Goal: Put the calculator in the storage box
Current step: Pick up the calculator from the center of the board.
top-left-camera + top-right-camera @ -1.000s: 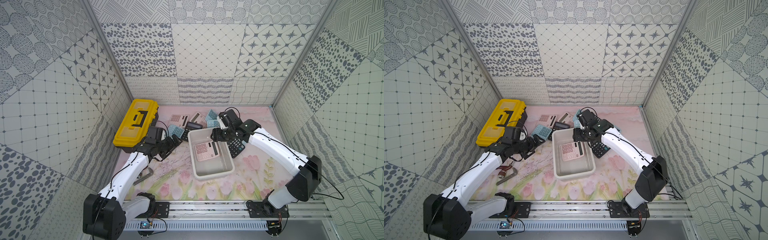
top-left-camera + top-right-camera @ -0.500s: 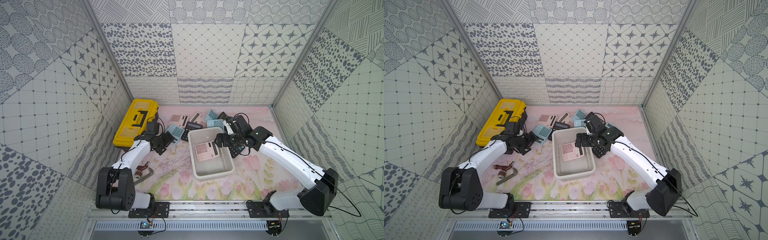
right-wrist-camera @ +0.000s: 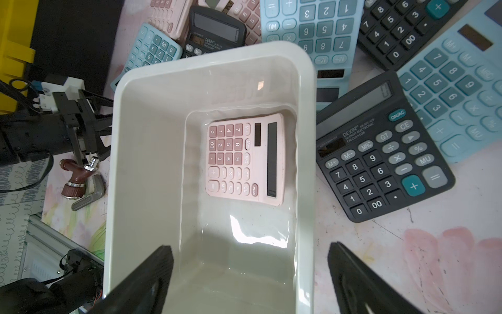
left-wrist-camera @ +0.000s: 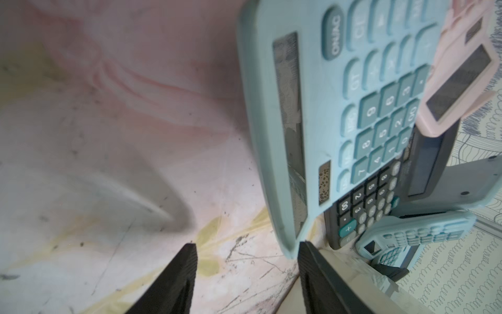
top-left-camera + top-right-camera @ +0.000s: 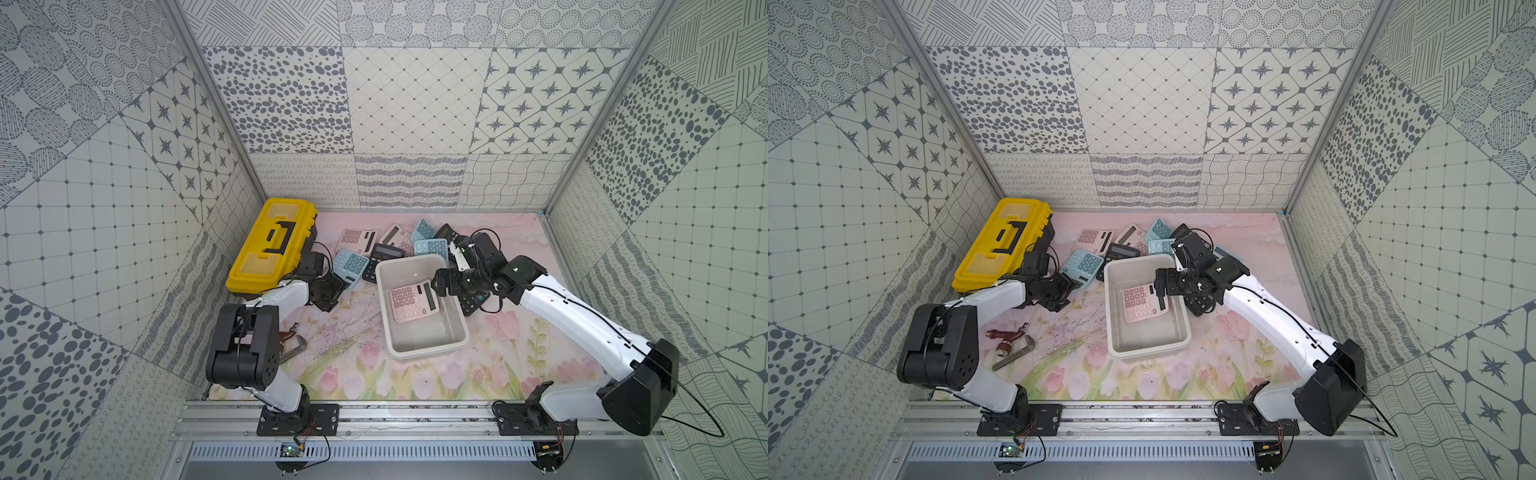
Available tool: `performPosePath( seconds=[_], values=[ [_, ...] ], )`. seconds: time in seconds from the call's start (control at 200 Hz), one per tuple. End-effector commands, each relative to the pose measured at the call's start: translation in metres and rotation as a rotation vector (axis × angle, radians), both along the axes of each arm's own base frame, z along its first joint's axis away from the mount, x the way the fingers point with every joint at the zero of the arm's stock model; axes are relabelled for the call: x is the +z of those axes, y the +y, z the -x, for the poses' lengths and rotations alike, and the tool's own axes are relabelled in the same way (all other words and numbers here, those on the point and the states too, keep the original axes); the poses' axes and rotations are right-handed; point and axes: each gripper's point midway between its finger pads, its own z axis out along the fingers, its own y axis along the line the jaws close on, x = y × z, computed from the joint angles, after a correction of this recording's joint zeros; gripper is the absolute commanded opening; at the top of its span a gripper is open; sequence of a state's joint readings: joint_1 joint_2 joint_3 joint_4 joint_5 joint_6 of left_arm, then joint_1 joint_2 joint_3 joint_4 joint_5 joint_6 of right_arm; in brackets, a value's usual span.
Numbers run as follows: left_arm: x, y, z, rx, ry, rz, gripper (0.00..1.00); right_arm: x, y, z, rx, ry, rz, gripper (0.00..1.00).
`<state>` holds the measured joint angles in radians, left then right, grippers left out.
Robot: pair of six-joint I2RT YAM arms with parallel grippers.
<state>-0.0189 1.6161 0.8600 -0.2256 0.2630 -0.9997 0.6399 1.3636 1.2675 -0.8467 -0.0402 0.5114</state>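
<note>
The white storage box [image 5: 428, 353] [image 5: 1150, 353] [image 3: 122, 163] stands mid-table. A pink calculator [image 5: 411, 301] [image 5: 1142, 303] [image 3: 244, 160] lies flat in its far half, keys up. My right gripper [image 5: 440, 286] [image 5: 1160, 291] [image 3: 250, 261] hangs open over the box's right rim, holding nothing. My left gripper [image 5: 328, 291] [image 5: 1059, 291] [image 4: 245, 261] is low on the mat left of the box, its jaws apart. One fingertip [image 4: 307, 252] sits at the corner of a light blue calculator [image 5: 351, 266] [image 5: 1084, 266] [image 4: 326, 108]; nothing is between the fingers.
Several more calculators [image 5: 399, 241], pink, blue and black, are piled behind the box. A black calculator [image 5: 471, 303] [image 3: 380, 152] lies against its right side. A yellow-lidded toolbox [image 5: 270, 245] [image 5: 1000, 245] stands at the far left. A clamp [image 5: 1009, 345] lies front left.
My right gripper's jaws have widened and it has drawn back toward the box's right rim. The left arm has folded back; its jaws have narrowed beside the blue calculator.
</note>
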Motion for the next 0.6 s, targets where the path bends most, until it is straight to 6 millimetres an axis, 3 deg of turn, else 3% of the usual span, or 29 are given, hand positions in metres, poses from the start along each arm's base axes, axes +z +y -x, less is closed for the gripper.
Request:
performPosePath(
  seconds=[0.0,0.29,0.595],
  values=[
    [-0.004,-0.002,-0.023,0.074,-0.056,0.066,0.56,0.009,-0.002,-0.002,0.003,-0.044,-0.023,0.95],
    [-0.015,-0.009,-0.035,0.111,-0.047,0.132,0.36,0.008,-0.008,-0.001,-0.008,-0.043,-0.026,0.95],
    [0.009,-0.003,-0.029,0.127,-0.105,0.109,0.21,0.008,-0.008,0.001,-0.006,-0.039,-0.037,0.95]
  ],
)
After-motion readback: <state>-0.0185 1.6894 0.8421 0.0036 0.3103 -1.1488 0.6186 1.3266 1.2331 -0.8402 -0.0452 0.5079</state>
